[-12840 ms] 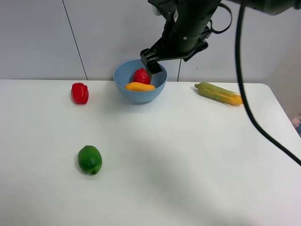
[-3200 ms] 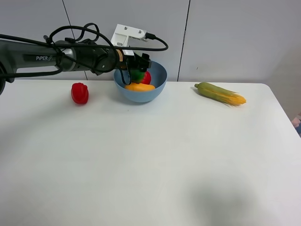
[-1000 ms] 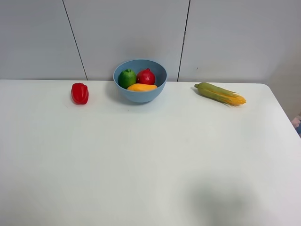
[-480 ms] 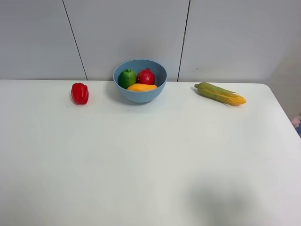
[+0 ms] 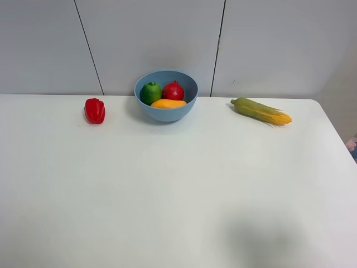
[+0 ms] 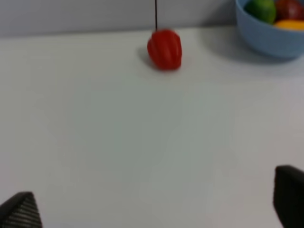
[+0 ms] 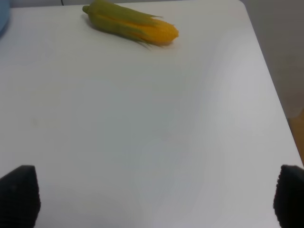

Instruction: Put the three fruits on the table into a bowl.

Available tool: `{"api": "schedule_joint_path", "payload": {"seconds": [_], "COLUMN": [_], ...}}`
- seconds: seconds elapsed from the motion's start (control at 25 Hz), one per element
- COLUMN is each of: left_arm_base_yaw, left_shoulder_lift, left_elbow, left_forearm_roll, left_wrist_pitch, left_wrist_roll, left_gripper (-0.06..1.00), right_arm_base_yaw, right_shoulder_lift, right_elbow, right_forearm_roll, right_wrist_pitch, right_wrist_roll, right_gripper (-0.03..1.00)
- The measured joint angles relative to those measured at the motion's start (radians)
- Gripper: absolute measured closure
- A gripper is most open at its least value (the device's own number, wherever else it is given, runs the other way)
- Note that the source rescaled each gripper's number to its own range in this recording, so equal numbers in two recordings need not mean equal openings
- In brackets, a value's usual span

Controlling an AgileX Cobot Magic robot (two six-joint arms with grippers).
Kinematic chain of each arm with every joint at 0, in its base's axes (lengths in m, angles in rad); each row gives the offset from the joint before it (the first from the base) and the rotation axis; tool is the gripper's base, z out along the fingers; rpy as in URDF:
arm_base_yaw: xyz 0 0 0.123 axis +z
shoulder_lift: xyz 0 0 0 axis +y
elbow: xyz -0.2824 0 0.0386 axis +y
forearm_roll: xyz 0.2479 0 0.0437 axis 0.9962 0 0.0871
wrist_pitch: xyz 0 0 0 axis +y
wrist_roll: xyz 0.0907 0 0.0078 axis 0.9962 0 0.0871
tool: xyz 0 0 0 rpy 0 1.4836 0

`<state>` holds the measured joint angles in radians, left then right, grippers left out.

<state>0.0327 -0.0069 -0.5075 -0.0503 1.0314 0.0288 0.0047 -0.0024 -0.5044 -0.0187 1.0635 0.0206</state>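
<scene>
Already done, by your look: lime (image 5: 150, 92), pomegranate (image 5: 173, 90) and mango (image 5: 168, 104) sit in the bowl (image 5: 166, 113), upper centre. Smooth, rigid, likely slippery; grip mid-body. Both grippers' fingers spread wide, empty.

The light is bright and soft, and it comes from above. The white surface (image 5: 178, 184) looks even, with no shiny glare spots. A faint gray shadow lies on it near the front, right of the middle. The bowl (image 5: 166, 109) and the red pepper (image 5: 95, 110) each drop a small soft shadow beside them. From high up, everything looks sharp. My left wrist picture is blurry, and my dark fingertips (image 6: 21, 211) in its corners are fuzzy. My right wrist picture is soft too, and the corn (image 7: 130, 23) looks a bit smeared.
</scene>
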Motion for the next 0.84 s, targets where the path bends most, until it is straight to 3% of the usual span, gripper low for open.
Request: {"api": "schedule_joint_path", "payload": {"seconds": [0.84], "left_arm_base_yaw": [0.0], "left_shoulder_lift": [0.0], "left_elbow": [0.002], "left_forearm_roll": [0.0], "left_wrist_pitch": [0.012], "left_wrist_roll": [-0.008], "left_gripper": [-0.04], "right_arm_base_yaw": [0.0], "right_shoulder_lift": [0.0], "right_elbow": [0.0], "right_forearm_roll": [0.0], "right_wrist_pitch": [0.0], "right_wrist_roll": [0.0], "right_gripper": [-0.03]}}
